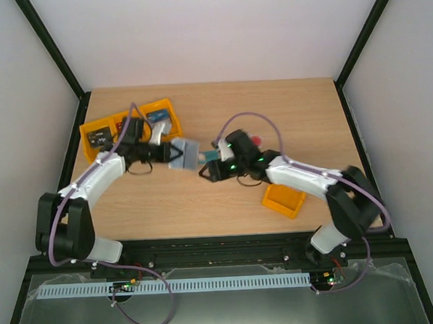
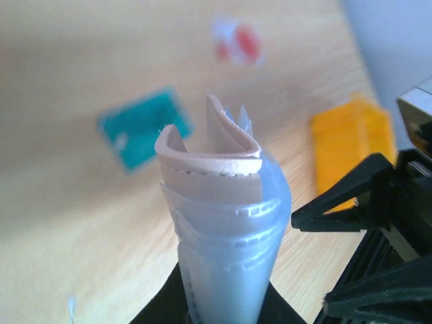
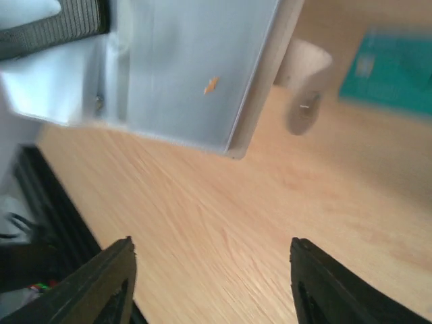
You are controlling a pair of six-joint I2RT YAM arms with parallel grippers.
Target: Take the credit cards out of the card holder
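The card holder (image 2: 223, 223) is being gripped folded and clear of the table (image 1: 204, 206) by the left gripper (image 1: 167, 153), which is clenched on the holder's lower end. The right gripper (image 3: 212, 250) is being shown released, jaws wide and empty, just below the holder. The teal card (image 2: 145, 128) and the white card with the red circle (image 2: 236, 42) are lying out on the table. Whether another card is being retained in the sleeves cannot be told.

Risk: the soft sleeves are being squeezed, so a remaining card could be pinched, or the holder dragged loose by a pull.

Open room is being left at lower centre of the top view. The lower right is being crowded by the orange bin (image 1: 284, 200).
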